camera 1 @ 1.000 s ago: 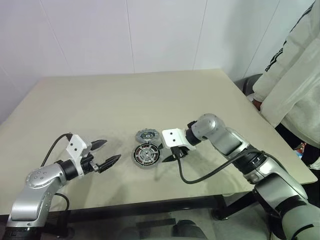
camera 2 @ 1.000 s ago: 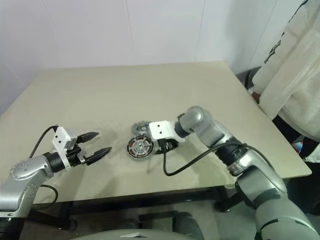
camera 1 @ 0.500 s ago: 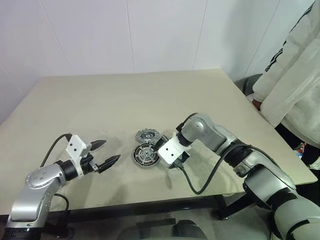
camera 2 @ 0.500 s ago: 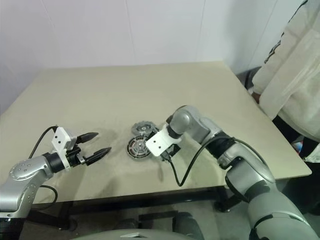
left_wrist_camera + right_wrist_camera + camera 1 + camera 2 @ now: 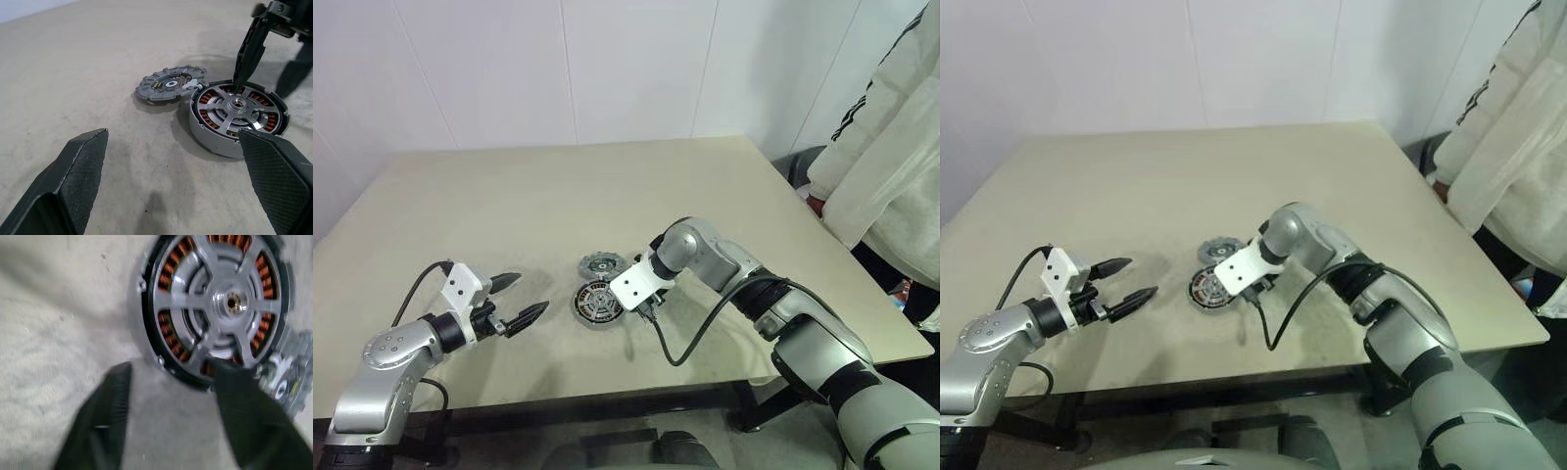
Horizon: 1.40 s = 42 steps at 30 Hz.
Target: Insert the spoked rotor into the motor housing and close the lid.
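Two rigid metal discs: spoked rotor [image 5: 238,110] sits seated in the motor housing [image 5: 208,139], near the centre of frame; right gripper [image 5: 266,56] straddles its rim, jaws apart; left gripper [image 5: 517,303] wide open; lid [image 5: 168,86], likely slippery, best pinched across its notched edge.

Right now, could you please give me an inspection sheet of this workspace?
Surface: beige table, bare apart from the parts.
Job's things: spoked rotor sits inside the motor housing, copper windings showing between spokes; lid lies flat beside it, touching its rim, not fitted.
Clutter: nothing seen.
Grippers: left gripper open, empty, clear of the parts; right gripper pointing down at the housing, one finger on the rotor, the other outside the rim.
Cables: black cable loops off the right wrist.
Surroundings: white wall; person at the table's right edge.
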Tool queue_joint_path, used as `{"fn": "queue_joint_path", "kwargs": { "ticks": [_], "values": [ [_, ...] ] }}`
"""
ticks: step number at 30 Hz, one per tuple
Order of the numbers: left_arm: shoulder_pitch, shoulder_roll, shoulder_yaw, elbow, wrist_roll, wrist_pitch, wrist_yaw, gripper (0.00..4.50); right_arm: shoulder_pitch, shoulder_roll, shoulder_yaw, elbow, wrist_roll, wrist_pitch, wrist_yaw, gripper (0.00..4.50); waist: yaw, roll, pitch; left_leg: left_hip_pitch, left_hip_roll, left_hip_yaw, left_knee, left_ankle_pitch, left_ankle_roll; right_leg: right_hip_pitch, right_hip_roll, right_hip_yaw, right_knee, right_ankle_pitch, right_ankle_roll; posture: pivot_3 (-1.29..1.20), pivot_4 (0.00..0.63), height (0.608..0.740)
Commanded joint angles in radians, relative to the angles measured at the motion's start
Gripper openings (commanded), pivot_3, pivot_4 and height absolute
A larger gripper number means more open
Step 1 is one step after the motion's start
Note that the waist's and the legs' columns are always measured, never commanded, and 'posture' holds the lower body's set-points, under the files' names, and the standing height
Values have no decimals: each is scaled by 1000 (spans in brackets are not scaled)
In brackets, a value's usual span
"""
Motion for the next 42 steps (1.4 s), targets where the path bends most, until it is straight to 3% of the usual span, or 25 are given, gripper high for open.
{"fn": "queue_joint_path", "kwargs": {
  "ticks": [1, 5, 15, 22, 35, 42],
  "values": [
    [-7, 6, 18, -30, -5, -14, 2, 4500, 5, 8, -23, -38, 3, 71, 22, 1265, 1, 0, 0, 0, 0, 0, 0, 0, 0, 0, 0, 0, 0, 0, 0, 0, 0, 740],
    [-7, 6, 18, -31, -5, -14, 2, 4500, 40, 19, -41, -113, 24, 214, 51, 118, 0, -1, 0, 0, 0, 0, 0, 0, 0, 0, 0, 0, 0, 0, 0, 0, 0, 740],
    [-9, 8, 18, -24, -3, -16, 0, 4500, 65, 101, -65, -313, 82, 797, 102, 69, 1, -1, 0, -2, 0, 0, 0, 0, 0, -2, 0, 0, 0, 0, 0, 0, 0, 740],
    [-12, 8, 17, -18, -1, -19, -1, 4500, 56, 100, -57, -303, 84, 783, 39, 69, -2, -1, 0, -2, -1, 0, 0, 0, 0, -2, 0, 0, 0, 0, 0, 0, 0, 740],
    [-17, 7, 8, -14, 1, -17, -4, 4500, 69, 9, -188, -424, 269, 934, 69, 4359, 0, -1, 0, -2, -1, 0, 0, 0, 0, -1, 0, -1, 0, 0, 0, 0, 0, 740],
    [-26, 2, 0, -6, 4, -19, -5, 4500, 100, -78, -353, -428, 419, 1148, 19, 4456, 3, -1, 0, -2, -1, -1, 0, 0, 0, -1, 0, -1, 0, 0, 0, 0, 0, 740]
  ]
}}
